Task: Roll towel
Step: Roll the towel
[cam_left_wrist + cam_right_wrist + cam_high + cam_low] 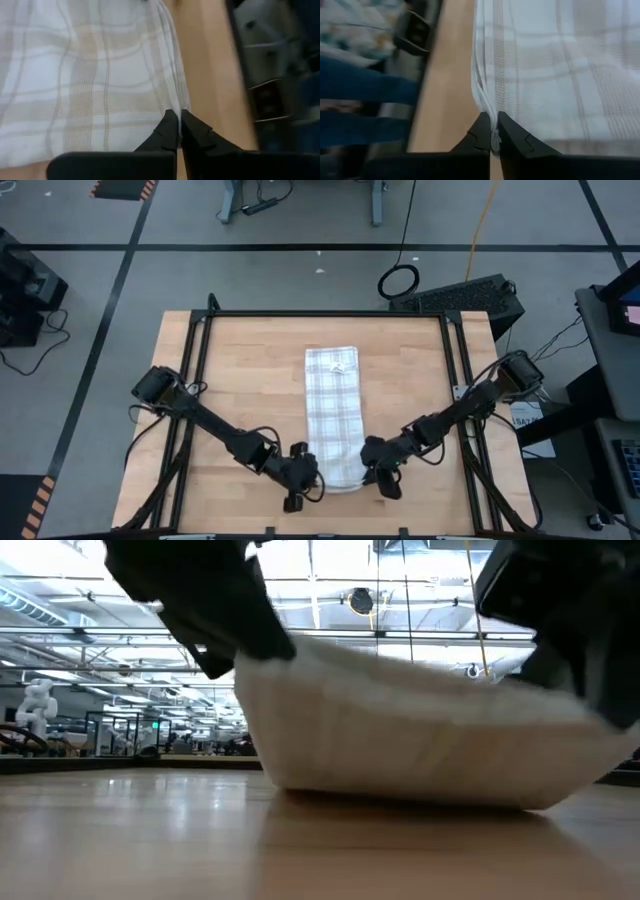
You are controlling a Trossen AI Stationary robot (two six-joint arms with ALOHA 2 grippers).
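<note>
The towel [330, 415], white with a tan-grey check, lies as a long folded strip down the middle of the wooden table [230, 370], a small white label [340, 367] near its far end. My left gripper [310, 478] and right gripper [368, 470] are shut on the two corners of its near end. In the low view that near end [420, 740] is raised at both corners and sags between them, its underside resting on the table. My left gripper pinches the towel's near left corner [172, 106] between its two fingers, at the stacked side edges, several layers. The fingers slant down toward the right. The corner is raised off the table. My right gripper pinches the near right corner [487, 107] between its two fingers, on the stacked side edges, several layers. It slants down toward the left. The corner is raised, and the cloth beyond it lies on the table.
Bare wood lies on both sides of the strip. Black frame rails run along the table's left [195, 380] and right [455, 370] sides. Beyond the table's edge in the right wrist view, a person in blue [365, 85] shows.
</note>
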